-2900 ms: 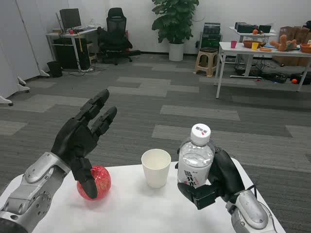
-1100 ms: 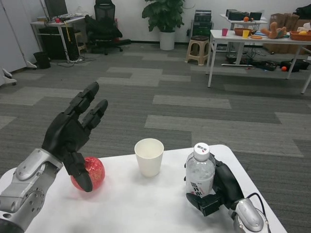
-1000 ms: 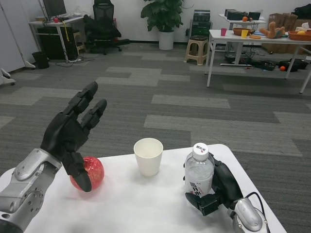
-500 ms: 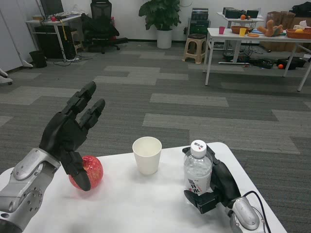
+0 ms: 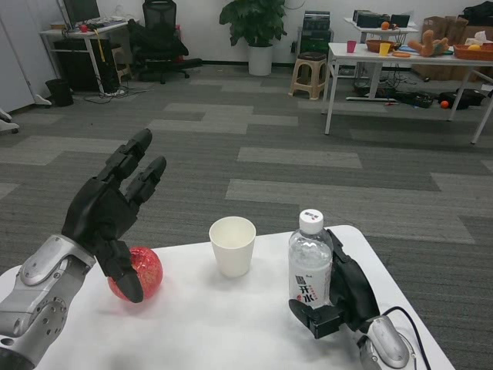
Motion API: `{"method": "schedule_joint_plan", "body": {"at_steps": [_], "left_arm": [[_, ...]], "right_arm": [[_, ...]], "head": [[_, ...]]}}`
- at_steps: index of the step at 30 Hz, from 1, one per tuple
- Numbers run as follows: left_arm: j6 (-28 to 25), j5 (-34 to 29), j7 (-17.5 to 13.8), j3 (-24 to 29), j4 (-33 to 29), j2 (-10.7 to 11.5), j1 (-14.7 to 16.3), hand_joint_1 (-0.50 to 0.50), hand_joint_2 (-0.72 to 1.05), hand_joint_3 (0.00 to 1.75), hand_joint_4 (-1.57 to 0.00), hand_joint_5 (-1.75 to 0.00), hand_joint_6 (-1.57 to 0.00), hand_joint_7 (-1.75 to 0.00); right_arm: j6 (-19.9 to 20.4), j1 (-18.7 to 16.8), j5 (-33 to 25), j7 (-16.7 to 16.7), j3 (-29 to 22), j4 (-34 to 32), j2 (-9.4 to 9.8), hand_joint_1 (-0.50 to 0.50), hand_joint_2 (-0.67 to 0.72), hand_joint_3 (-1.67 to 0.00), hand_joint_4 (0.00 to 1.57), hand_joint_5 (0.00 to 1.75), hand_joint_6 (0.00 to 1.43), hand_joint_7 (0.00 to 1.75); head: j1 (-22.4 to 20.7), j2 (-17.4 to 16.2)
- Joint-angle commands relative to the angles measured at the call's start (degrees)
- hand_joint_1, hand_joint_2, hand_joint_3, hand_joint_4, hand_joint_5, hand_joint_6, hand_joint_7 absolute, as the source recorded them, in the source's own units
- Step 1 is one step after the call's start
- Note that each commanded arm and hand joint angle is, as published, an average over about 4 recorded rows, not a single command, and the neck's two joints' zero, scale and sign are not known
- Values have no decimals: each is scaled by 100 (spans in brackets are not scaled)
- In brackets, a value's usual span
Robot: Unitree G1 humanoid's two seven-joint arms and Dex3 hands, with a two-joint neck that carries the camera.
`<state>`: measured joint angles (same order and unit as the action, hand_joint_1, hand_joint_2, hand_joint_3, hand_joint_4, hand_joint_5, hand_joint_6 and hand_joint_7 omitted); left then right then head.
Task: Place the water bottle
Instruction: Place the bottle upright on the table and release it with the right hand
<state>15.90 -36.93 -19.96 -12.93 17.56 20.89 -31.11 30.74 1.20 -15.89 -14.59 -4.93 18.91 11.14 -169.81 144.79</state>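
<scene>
Water bottle (image 5: pixel 310 266): upright on the white tabletop (image 5: pixel 223 324), right of a paper cup (image 5: pixel 232 245).
Right robot hand (image 5: pixel 339 297): grasping the bottle's lower half.
Left robot hand (image 5: pixel 108 212): raised, fingers spread, holding nothing, over a red ball (image 5: pixel 137 271).

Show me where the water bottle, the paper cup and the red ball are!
water bottle (image 5: pixel 310 266): head view, on its clear body above the label.
paper cup (image 5: pixel 232 250): head view, on its white side wall.
red ball (image 5: pixel 143 267): head view, on its shiny right side, beside the left robot hand (image 5: pixel 108 212).
</scene>
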Motion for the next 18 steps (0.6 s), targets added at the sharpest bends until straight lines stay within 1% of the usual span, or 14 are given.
{"method": "schedule_joint_plan", "body": {"at_steps": [1, 2, 3, 4, 5, 7, 8, 11, 13, 18], "left_arm": [[-43, 32, 1, 10, -34, 20, -14, -50, -46, 9, 0, 0, 0, 0], [-43, 30, 1, 10, -34, 20, -11, -50, -46, 9, 0, 0, 0, 0], [-43, 28, 1, 12, -36, 20, -7, -50, -46, 9, 0, 0, 0, 0], [-43, 28, 1, 14, -38, 20, -5, -50, -46, 9, 0, 0, 0, 0], [-43, 28, 1, 18, -42, 20, 0, -50, -46, 9, 0, 0, 0, 0], [-43, 28, 1, 29, -49, 20, 11, -50, -46, 9, 0, 0, 0, 0], [-43, 28, 1, 36, -51, 20, 15, -50, -46, 9, 0, 0, 0, 0], [-43, 28, 1, 45, -42, 20, 17, -50, -46, 9, 0, 0, 0, 0], [-43, 28, 1, 45, -27, 20, 13, -50, -46, 9, 0, 0, 0, 0], [-43, 28, 1, 45, -7, 20, -14, -50, -46, 9, 0, 0, 0, 0]], "right_arm": [[160, 47, -252, -162, 71, 42, -16, 18, -41, -147, 0, 0, 0, 0], [160, 47, -263, -173, 75, 42, -11, 14, -40, -139, 0, 0, 0, 0], [160, 47, -276, -193, 80, 49, -7, 10, -38, -135, 0, 0, 0, 0], [160, 47, -279, -202, 80, 55, -7, 5, -37, -127, 0, 0, 0, 0], [160, 47, -287, -215, 80, 64, -5, -4, -34, -111, 0, 0, 0, 0], [160, 47, -303, -241, 75, 84, 0, -19, -27, -83, 0, 0, 0, 0], [160, 47, -309, -254, 73, 91, 4, -26, -22, -73, 0, 0, 0, 0], [169, 47, -309, -276, 64, 99, 17, -39, -10, -71, 0, 0, 0, 0], [191, 47, -311, -281, 49, 110, 28, -42, -3, -71, 0, 0, 0, 0], [240, 47, -384, -281, 31, 143, 37, -46, -3, -71, 0, 0, 0, 0]], "head": [[-10, 15], [-18, 16], [-29, 17], [-36, 16], [-45, 20], [-46, 20], [-46, 22], [-40, 17], [-33, 10], [-22, -14]]}}
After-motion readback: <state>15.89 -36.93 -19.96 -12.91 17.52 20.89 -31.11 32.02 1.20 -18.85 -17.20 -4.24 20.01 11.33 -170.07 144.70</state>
